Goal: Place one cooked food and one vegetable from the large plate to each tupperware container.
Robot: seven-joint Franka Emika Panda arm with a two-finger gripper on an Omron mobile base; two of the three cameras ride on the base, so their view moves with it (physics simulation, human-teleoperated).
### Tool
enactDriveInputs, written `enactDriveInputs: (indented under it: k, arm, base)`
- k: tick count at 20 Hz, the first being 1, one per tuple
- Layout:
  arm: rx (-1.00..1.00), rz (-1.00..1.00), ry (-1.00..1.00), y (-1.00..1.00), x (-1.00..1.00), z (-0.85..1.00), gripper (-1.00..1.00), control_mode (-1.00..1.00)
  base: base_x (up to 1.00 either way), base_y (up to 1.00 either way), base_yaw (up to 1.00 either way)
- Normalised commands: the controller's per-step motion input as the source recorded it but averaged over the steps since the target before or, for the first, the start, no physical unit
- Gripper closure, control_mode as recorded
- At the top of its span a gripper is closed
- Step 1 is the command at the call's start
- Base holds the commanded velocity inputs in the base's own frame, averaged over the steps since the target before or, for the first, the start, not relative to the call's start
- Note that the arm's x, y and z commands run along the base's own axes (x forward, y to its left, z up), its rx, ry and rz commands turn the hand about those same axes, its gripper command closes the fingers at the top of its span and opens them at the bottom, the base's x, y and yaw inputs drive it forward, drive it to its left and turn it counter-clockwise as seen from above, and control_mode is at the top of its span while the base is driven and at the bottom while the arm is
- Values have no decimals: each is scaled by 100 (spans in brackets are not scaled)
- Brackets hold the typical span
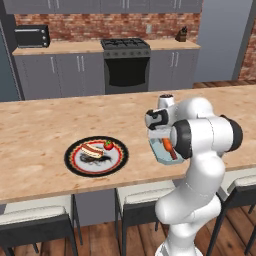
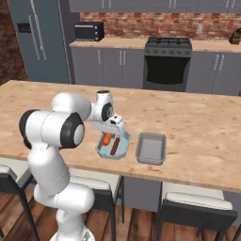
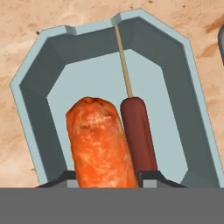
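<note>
- Tupperware container: pale blue-grey tray with cut corners and thin raised rim, sitting on the counter near its front edge, directly under the end effector.
- Inside it: an orange carrot lying lengthwise, and touching its side a dark red sausage on a thin wooden stick that reaches the far wall.
- End effector: jaws narrowly set with the carrot between the dark fingertips; seen from the hand view, it looks gripped on the carrot, which rests low in the tray.
- Second tupperware container: grey and rectangular, just beside the first.
- Large plate: black rim, red ring, white centre with dark swirl; well apart from the trays along the counter. On it, a layered cake slice and a red strawberry.
- The white arm's elbow blocks much of the first tray in the left base view.
- Behind: stove, grey cabinets, brick wall.
</note>
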Motion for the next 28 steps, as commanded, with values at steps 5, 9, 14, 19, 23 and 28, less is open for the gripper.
enactDriveInputs:
  k: [5,9,14,19,23,28]
  arm:
    - [0,-5,-2,-1,-20,-3,100,-100]
    - [0,0,1,3,3,0,100,-100]
    - [0,0,-2,0,21,-1,100,-100]
    - [0,0,-8,0,3,-2,100,-100]
    - [0,0,0,0,0,0,-100,-100]
    - [0,0,0,0,0,0,-100,-100]
  base:
    - [0,0,0]
    - [0,0,0]
    - [0,0,0]
    - [0,0,0]
    - [0,0,0]
    - [0,0,0]
